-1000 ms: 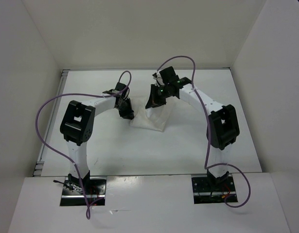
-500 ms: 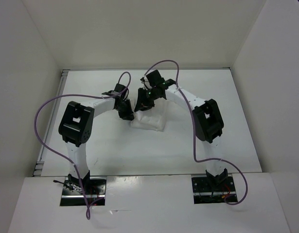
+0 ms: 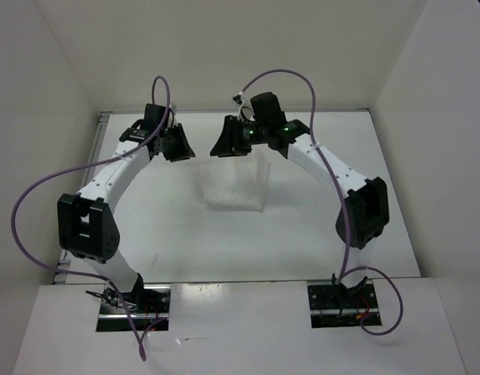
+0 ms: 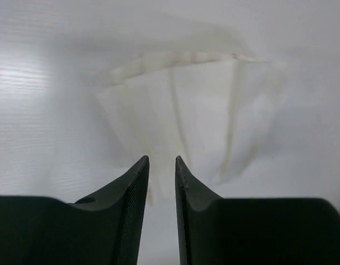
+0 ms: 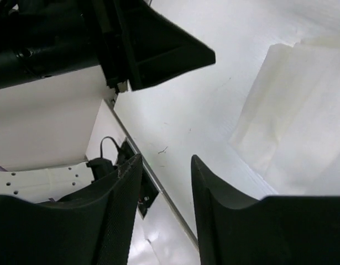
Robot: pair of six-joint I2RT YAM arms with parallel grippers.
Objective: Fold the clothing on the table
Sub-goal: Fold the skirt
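The clothing [image 3: 236,186] lies flat on the desk [image 3: 302,234], about midway across and a little toward the far side. It is a white, roughly square piece with layered edges, and from above I can barely pick it out against the white top. The left wrist camera gives me more: soft creases run down it, and one edge is turned up into a low ridge.

Neither hand touches it. My left hand [image 3: 176,145] hovers beyond its far left corner, pointing toward it. The fingers [image 4: 134,182] stand a narrow slit apart, with only bare desk and cloth showing between them. My right hand [image 3: 222,145] hangs just past the far edge. Its jaws are spread wider and hold nothing, and the cloth sits off to one side of that wrist view.

The desk is smooth, white and slightly glossy, with light washing over it. There is a faint dark speck [image 3: 154,258] nearer the arms. A thin metal rail [image 3: 62,266] runs along its left edge. Plain white walls [image 3: 224,55] close in the left, back and right sides. Purple cables [image 3: 282,73] loop above both arms, whose bases sit bolted at the near edge.
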